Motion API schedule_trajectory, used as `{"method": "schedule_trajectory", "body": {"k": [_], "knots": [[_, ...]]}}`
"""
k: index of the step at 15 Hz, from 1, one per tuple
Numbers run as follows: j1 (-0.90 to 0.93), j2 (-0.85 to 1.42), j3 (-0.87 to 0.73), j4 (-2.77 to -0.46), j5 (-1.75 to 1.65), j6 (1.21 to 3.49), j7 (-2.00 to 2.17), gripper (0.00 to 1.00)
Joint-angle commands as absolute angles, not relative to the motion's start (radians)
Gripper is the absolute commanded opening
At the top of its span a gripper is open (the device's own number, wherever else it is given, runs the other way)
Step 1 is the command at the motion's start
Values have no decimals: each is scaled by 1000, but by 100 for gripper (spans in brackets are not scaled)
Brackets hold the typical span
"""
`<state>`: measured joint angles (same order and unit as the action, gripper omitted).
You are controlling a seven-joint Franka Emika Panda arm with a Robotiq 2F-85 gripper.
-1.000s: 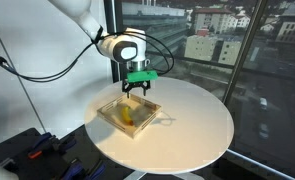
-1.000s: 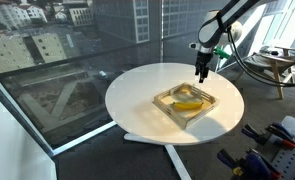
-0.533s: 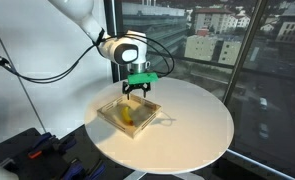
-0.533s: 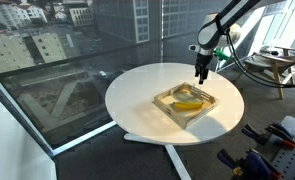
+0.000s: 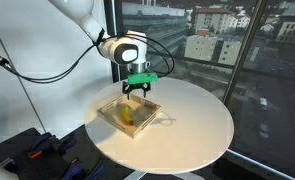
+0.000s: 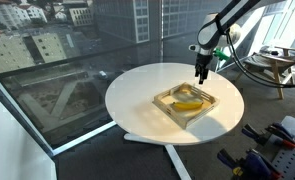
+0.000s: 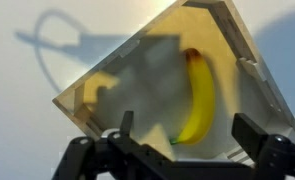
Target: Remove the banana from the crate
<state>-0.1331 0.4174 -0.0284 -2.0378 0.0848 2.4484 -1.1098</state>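
A small curved yellow banana (image 5: 128, 117) lies inside the shallow light-wood crate (image 5: 147, 108) on the round white table; both also show in an exterior view, the banana (image 6: 190, 103) and the crate (image 6: 171, 94). My gripper (image 5: 137, 92) hangs open and empty above the crate's far edge, apart from the banana, and it shows in an exterior view (image 6: 201, 76). In the wrist view the banana (image 7: 196, 97) lies in the crate (image 7: 97, 85) between my spread fingers (image 7: 184, 128), below them.
The round white table (image 5: 192, 125) stands by large windows. Its edge is close to the crate (image 6: 137, 125). Blue and orange tools lie on a dark surface (image 5: 37, 150) beside the table. A chair (image 6: 277, 65) stands behind the arm.
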Motion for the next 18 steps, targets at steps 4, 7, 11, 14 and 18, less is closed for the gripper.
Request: {"method": "schedule_trajectory", "body": {"k": [4, 7, 11, 14, 18], "knots": [[-149, 433, -1, -2029, 63, 2452, -1086, 100], [-144, 450, 9, -2019, 60, 2453, -1082, 100], [-135, 477, 19, -2009, 42, 2473, -1082, 100], [-131, 498, 25, -2005, 17, 2514, -1080, 100], [-130, 524, 32, -1999, -8, 2554, -1071, 100]]}}
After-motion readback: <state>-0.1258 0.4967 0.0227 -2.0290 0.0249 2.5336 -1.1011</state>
